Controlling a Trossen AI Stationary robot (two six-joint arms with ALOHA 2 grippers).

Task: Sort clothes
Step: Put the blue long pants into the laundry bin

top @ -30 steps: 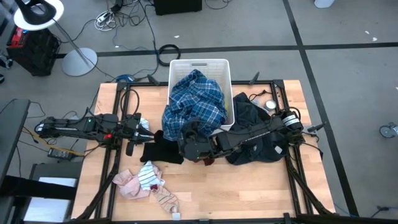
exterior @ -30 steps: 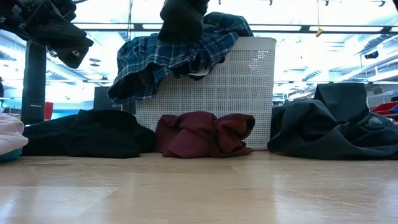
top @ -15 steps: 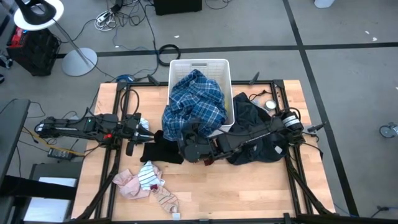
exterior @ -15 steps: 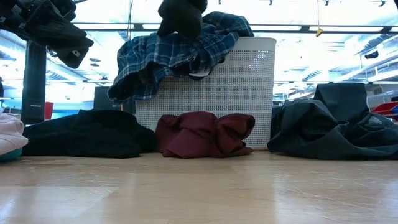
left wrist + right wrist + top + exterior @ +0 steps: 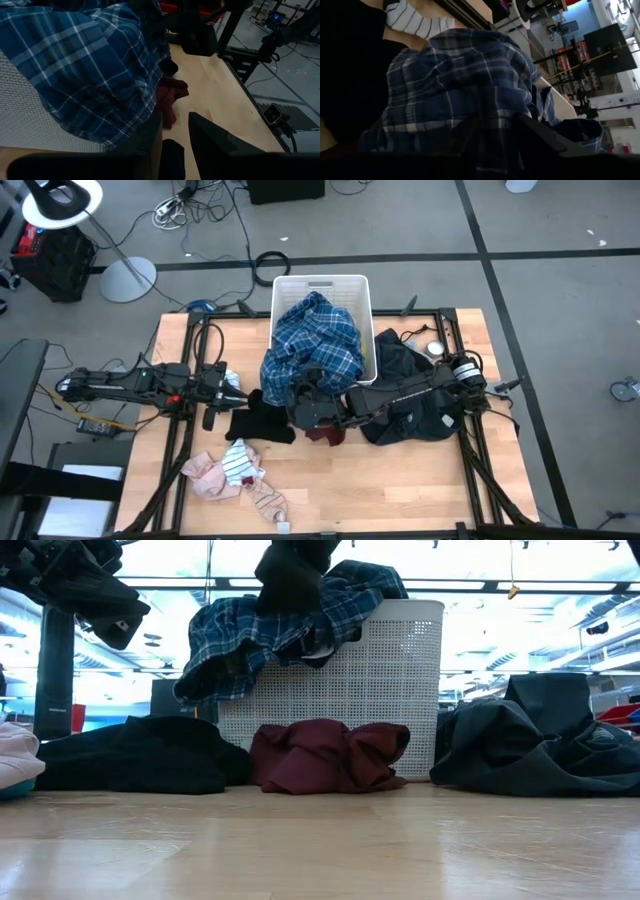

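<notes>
On the worktop's left side I have the left end effector [image 5: 238, 394] parked, fingers apart on nothing, pointing toward the pile. Just in front of it lies a limp black piece [image 5: 258, 421], and nearer the front edge a pink piece [image 5: 205, 477] with a striped sock [image 5: 240, 461], all soft and crumpled.

Centre, the plaid shirt [image 5: 314, 348] spills out of the basket [image 5: 322, 284] over its front rim, woven cotton hanging in loose folds against the rigid slotted wall. Since 1 second ago the right end effector [image 5: 308, 394] has drawn back a little toward the basket and into the shirt's hanging hem; its wrist camera is now filled with plaid. Its fingers are slightly apart; I cannot tell whether they are moving. That uncovers more of the maroon piece [image 5: 325, 433] bunched at the basket's foot. I judge the shirt is the next pick.

Right, a dark green garment [image 5: 415, 405] lies heaped under the right arm, heavier, with stiff folds.
</notes>
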